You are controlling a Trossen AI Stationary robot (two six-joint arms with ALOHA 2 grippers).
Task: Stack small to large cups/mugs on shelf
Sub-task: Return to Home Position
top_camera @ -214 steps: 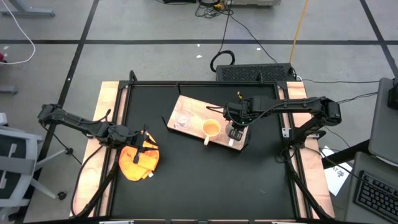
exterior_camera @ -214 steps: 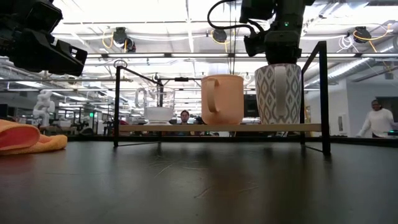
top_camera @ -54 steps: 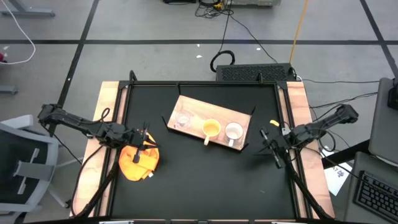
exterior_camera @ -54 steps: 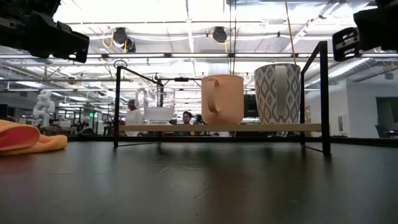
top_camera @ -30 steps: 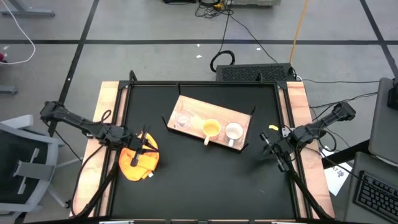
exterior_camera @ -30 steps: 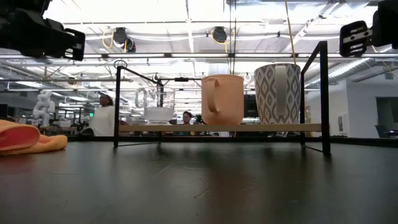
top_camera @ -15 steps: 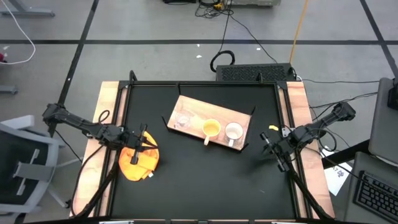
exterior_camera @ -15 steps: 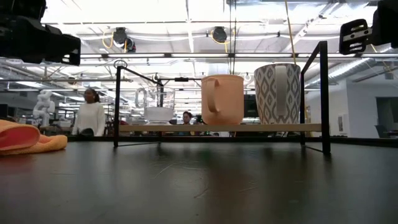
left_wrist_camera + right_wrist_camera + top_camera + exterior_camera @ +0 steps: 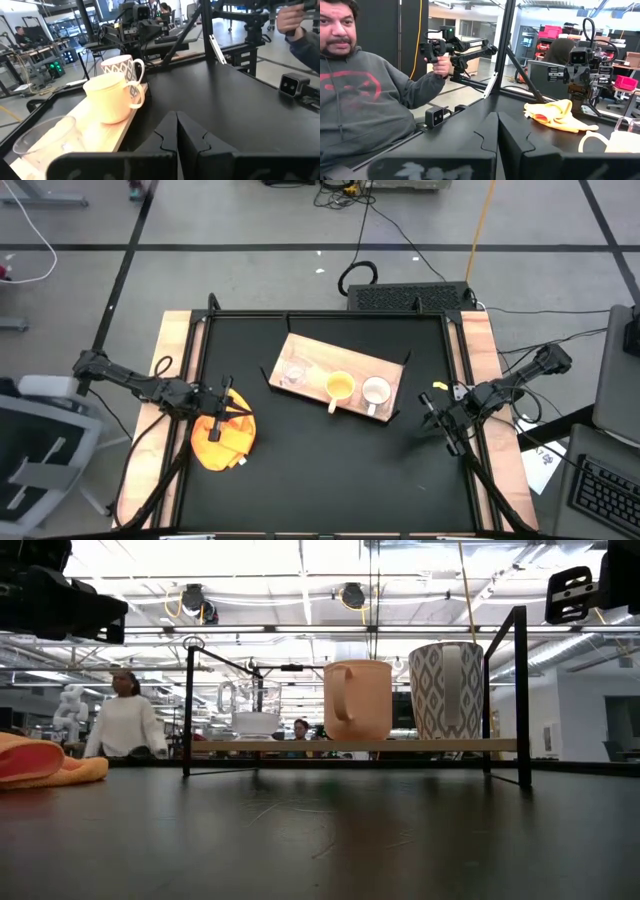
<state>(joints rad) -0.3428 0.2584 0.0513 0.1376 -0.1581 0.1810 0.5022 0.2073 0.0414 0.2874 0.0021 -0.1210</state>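
Note:
The light-wood shelf stands on thin black legs at the table's middle. On it, each upright on its base, stand in a row a clear glass cup, a yellow-orange mug and a patterned white mug. The low view shows the glass cup, the yellow-orange mug and the white mug side by side, not touching. My left gripper hovers shut over an orange cloth at the left. My right gripper hovers shut near the right edge. Both are held level and are well clear of the shelf.
The orange-yellow cloth lies crumpled on the table under my left gripper. A black frame post rises at the shelf's right end. A person sits beyond the table's front edge, and a small black camera sits on that edge.
My left arm has folded back a little, and its gripper has tipped slightly over the cloth. The cups, the shelf and my right gripper have kept still.

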